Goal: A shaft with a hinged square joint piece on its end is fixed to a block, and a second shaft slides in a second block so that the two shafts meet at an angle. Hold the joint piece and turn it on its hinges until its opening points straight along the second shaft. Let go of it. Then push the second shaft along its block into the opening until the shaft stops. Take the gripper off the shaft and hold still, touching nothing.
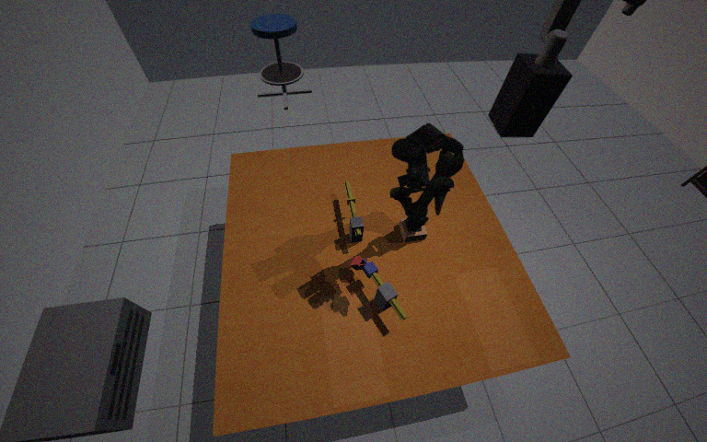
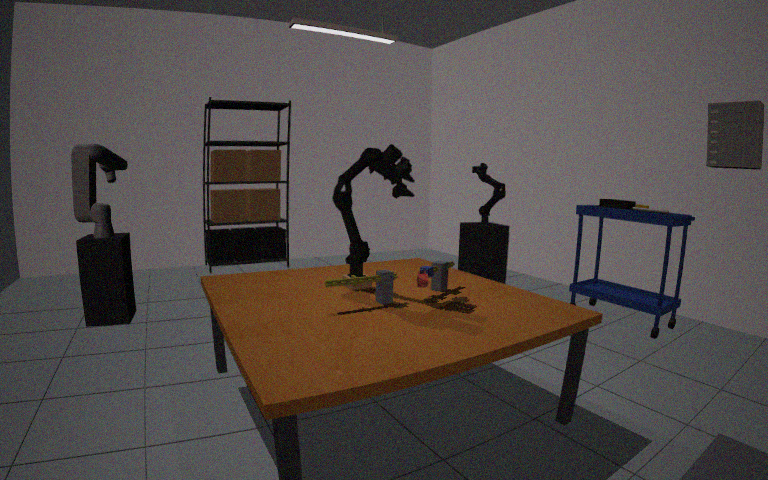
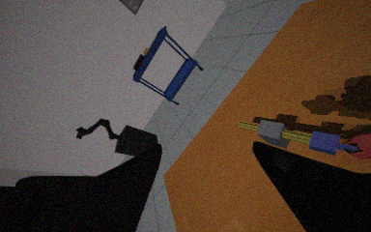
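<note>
The first yellow shaft [image 1: 398,308] [image 3: 298,136] runs through its grey block [image 1: 387,292] [image 2: 439,277] [image 3: 271,130] and ends in a blue part [image 1: 370,269] [image 3: 325,142]. A red joint piece [image 1: 357,261] [image 2: 423,279] [image 3: 359,146] is hinged there; which way its opening points is too small to tell. The second yellow shaft [image 1: 350,191] [image 2: 351,281] sits in the other grey block [image 1: 356,224] [image 2: 385,288], its near end at the block's face, apart from the red piece. My gripper [image 2: 413,187] [image 3: 206,147] is open and empty, high above the table and both shafts.
The orange table [image 1: 281,365] [image 2: 339,362] [image 3: 275,87] carries both blocks. My arm's base [image 1: 414,233] stands near them. Dark shadows of the arm fall around the joint. A blue cart [image 2: 634,216] [image 3: 181,79] and another arm on a black pedestal [image 2: 483,251] [image 3: 136,140] stand beyond the table.
</note>
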